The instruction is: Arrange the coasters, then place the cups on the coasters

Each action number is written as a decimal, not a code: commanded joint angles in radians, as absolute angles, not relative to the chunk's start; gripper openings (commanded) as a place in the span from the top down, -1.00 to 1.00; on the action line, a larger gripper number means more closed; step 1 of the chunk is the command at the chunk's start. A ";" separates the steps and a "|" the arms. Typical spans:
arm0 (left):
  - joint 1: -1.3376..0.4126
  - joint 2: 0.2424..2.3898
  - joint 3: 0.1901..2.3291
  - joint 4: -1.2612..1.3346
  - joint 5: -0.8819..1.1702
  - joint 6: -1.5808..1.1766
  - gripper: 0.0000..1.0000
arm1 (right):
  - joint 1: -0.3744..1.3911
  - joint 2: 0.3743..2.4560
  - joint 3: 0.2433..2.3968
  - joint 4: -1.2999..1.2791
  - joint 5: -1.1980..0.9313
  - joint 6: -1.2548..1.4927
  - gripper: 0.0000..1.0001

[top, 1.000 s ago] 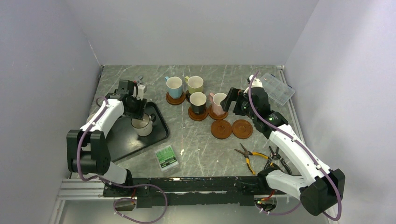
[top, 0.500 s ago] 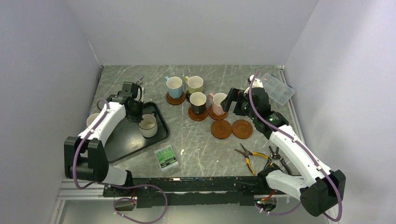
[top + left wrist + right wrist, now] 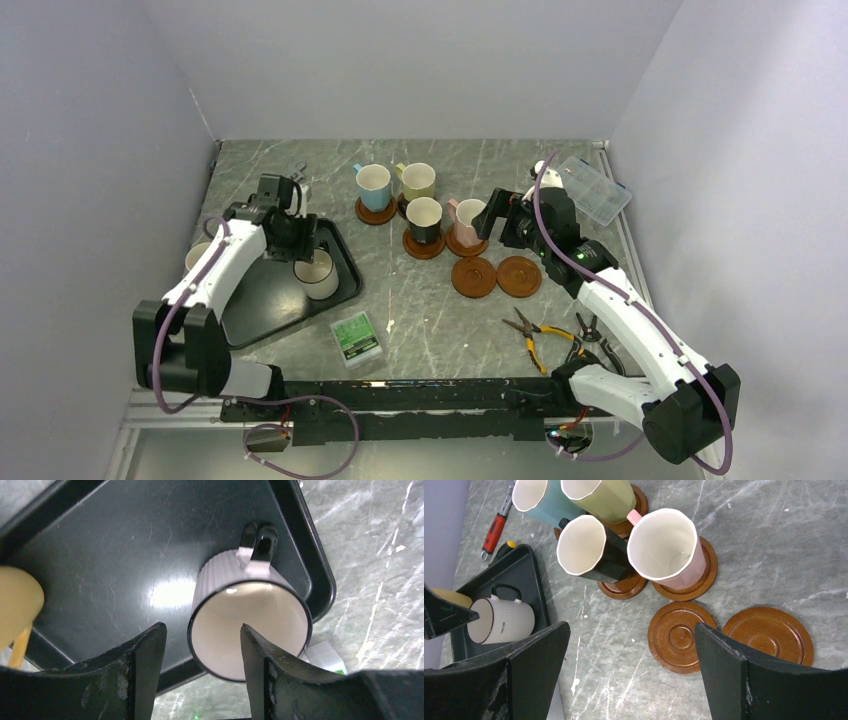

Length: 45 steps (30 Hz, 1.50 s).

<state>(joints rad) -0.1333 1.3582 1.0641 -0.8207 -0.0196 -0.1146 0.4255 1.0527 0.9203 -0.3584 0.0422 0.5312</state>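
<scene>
A white cup [image 3: 318, 272] [image 3: 250, 625] stands on the black tray [image 3: 270, 300] beside a yellow cup [image 3: 199, 253] [image 3: 17, 602]. My left gripper [image 3: 301, 241] [image 3: 201, 626] is open just above the white cup. One finger hangs over its mouth and the other outside its left wall. The light blue [image 3: 373, 185], olive [image 3: 417, 180], black [image 3: 424, 218] and pink [image 3: 467, 219] cups each sit on a coaster. Two bare coasters [image 3: 474, 277] [image 3: 519, 276] lie in front of them. My right gripper [image 3: 486, 220] [image 3: 631, 626] hovers open by the pink cup, holding nothing.
A green box [image 3: 357, 337] lies near the tray's front corner. Yellow-handled pliers [image 3: 535, 335] and another tool [image 3: 590, 330] lie at the front right. A clear compartment box [image 3: 595, 190] sits at the back right, and a red-handled wrench [image 3: 496, 527] lies behind the tray.
The left gripper closed briefly, then opened again. The white cup slid a little to the right on the tray. The right arm has not moved.
</scene>
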 commanded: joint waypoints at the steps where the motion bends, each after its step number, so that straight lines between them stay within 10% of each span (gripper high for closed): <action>1: -0.135 1.446 1.123 -0.762 0.032 -0.013 -0.20 | 0.421 1.027 0.918 -0.363 0.036 0.539 -0.99; 11: -0.138 1.525 1.155 -0.738 0.036 0.038 0.93 | 0.420 1.003 0.916 -0.378 0.056 0.537 -0.99; 26: -0.314 0.950 0.916 -0.724 -0.148 -0.824 0.94 | 0.631 1.103 1.034 -0.498 0.278 0.730 -0.97; 45: -0.837 1.180 1.015 -0.717 -0.455 -1.233 0.94 | 1.046 1.429 1.243 -0.495 0.383 0.760 -0.71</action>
